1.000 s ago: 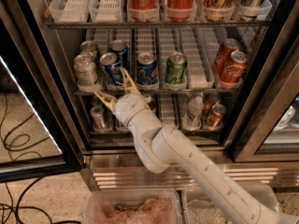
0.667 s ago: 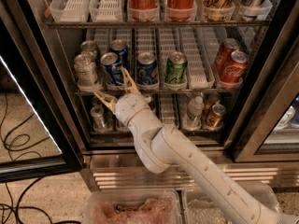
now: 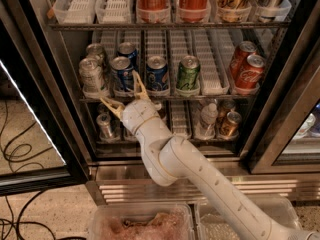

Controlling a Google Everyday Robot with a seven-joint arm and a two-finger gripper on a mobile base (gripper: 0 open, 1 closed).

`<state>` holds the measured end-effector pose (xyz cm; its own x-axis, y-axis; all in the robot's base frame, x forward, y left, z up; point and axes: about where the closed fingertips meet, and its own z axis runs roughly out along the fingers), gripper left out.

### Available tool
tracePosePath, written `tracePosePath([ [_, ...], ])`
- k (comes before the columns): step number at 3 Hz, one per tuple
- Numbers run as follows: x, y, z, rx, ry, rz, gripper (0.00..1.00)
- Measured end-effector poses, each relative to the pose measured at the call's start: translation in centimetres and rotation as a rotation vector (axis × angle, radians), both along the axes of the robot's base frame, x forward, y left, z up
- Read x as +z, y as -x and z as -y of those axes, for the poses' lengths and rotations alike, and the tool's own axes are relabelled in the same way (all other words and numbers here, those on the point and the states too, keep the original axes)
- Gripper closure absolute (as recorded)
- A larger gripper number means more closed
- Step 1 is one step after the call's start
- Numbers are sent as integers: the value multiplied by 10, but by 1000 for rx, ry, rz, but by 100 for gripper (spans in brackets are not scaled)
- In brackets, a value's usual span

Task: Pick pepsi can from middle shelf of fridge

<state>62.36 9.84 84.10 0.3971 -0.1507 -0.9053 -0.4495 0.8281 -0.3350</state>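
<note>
The tool (image 3: 119,87) hung released, fingers spread wide, just before the left part of the middle shelf (image 3: 210,98) in the fridge (image 3: 225,170). The pepsi can (image 3: 121,74) stood at that shelf's front edge, packed between a silver can (image 3: 91,78) and another blue can (image 3: 156,74). Pushing in off-centre could likely jam a finger against a neighbour, toppling it or catching the wrong can.

A single camera is set high in front of the tall black-framed glass-door fridge (image 3: 210,173), close by and tilted downward into it. A white jointed arm (image 3: 210,184) is seen rising from the lower right to the two-finger gripper (image 3: 126,95), held spread-fingered at the thin metal middle shelf (image 3: 200,98).
</note>
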Motion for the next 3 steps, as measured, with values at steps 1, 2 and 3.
tracePosePath([
  [1, 4, -5, 1, -64, -95, 0, 28],
  [2, 5, -13, 13, -163, -173, 15, 27],
  [3, 12, -14, 24, -216, -152, 69, 26],
])
